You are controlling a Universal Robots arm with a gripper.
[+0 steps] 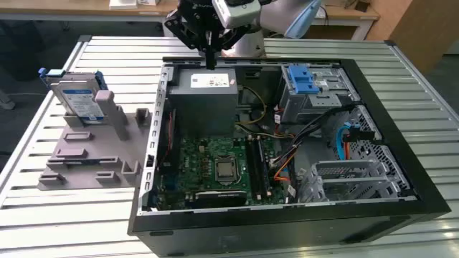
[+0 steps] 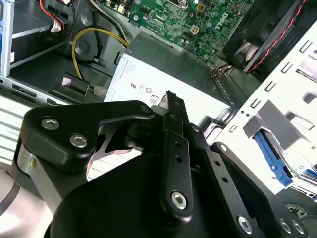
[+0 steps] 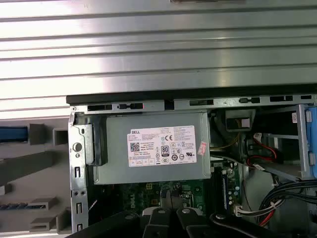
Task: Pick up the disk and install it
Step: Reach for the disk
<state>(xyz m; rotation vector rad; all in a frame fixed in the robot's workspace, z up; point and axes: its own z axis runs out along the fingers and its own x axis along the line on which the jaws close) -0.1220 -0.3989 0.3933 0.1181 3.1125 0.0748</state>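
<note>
The disk [image 1: 77, 100] is a silver-grey drive with a white-and-blue label in a blue carrier. It stands upright in a grey holder [image 1: 90, 156] on the slatted table at the exterior view's left. In the first wrist view its blue edge [image 3: 12, 133] shows beside the case. My gripper [image 1: 210, 60] hangs over the back of the open computer case [image 1: 373, 97], just above the grey power supply box [image 1: 203, 97], well apart from the disk. Its fingers [image 2: 171, 101] are shut together with nothing between them, and they point down at the box's white sticker [image 3: 163, 146].
The open case holds a green motherboard [image 1: 222, 166], bundles of cables [image 1: 301, 134], a blue ribbed latch piece [image 1: 305, 80] at the back and a metal drive cage [image 1: 351, 180] at the front. The slatted metal table [image 1: 79, 215] runs all around the case.
</note>
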